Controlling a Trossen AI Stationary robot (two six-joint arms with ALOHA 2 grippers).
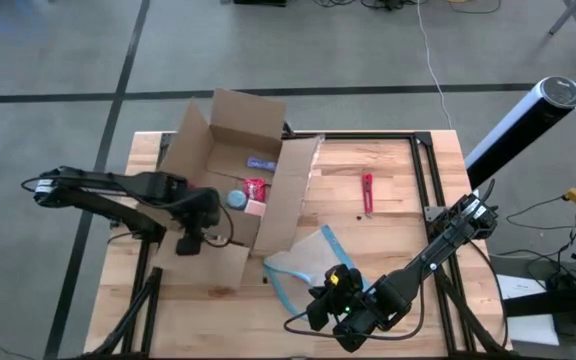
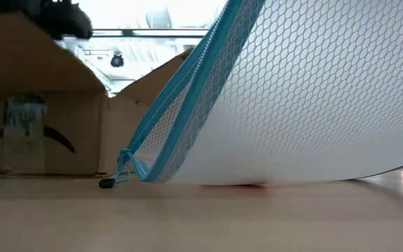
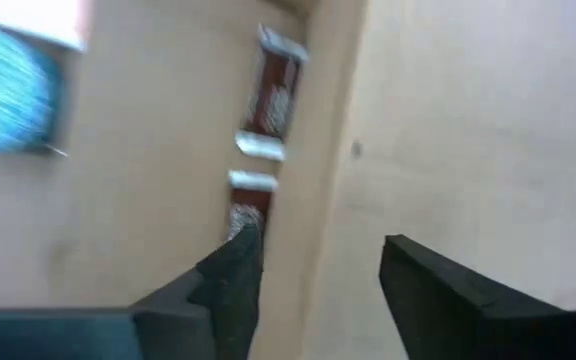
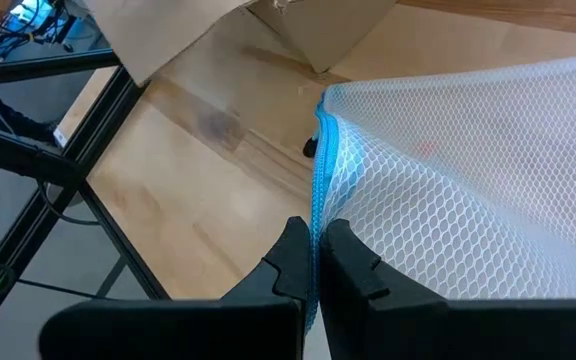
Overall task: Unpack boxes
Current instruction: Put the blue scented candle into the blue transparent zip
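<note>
Box (image 1: 230,165) sits open, flaps up, on tabletop (image 1: 388,235) far-left side. Left tool (image 3: 313,285) – fingers apart, empty – hangs inside box near wrapped bar (image 3: 268,95). Right tool (image 4: 316,262) pinches mesh pouch (image 1: 308,262) by its blue edge, near front. To do well: lower left tool straight, straddle one item, avoid box wall.

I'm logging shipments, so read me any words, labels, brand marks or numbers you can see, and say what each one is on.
No text reads clearly in any view.
Cardboard box: a black curved arrow mark on its side, with no letters; a pale label above it is too blurred to read.
Brown wrapper inside the box: print too blurred to read.
Mesh pouch, pinched by the right claw: no print visible.
</note>
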